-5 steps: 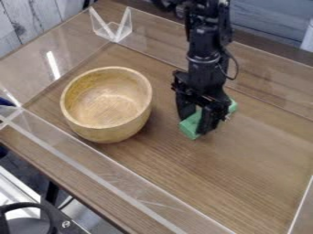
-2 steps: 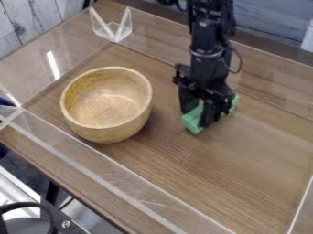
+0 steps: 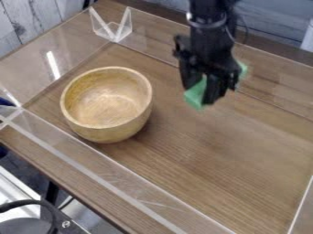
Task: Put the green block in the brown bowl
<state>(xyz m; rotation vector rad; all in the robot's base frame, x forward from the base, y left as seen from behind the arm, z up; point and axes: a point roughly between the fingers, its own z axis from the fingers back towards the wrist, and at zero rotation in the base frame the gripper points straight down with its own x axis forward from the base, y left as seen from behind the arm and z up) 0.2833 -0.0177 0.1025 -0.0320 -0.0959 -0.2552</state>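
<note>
While the round light-brown wooden bowl (image 3: 106, 130) sits on the brown wooden tabletop (image 3: 184, 187) with nothing in it that shows, the small bright green rectangular block (image 3: 230, 93) is up at the black jointed gripper (image 3: 221, 85), to the right of the bowl in the view. The gripper appears to have the block grasped between its fingers, part of it showing below them and another bit of green beside them, and it looks lifted off the wood. Judging by this, the picking up is done and the placing is left: the arm has yet to carry the block sideways until it is over the bowl, lower it inside the thick rim and let go. The white wire-like object (image 3: 112, 22) stands beyond the bowl, well apart from it, and seems to have no part in the job.
</note>
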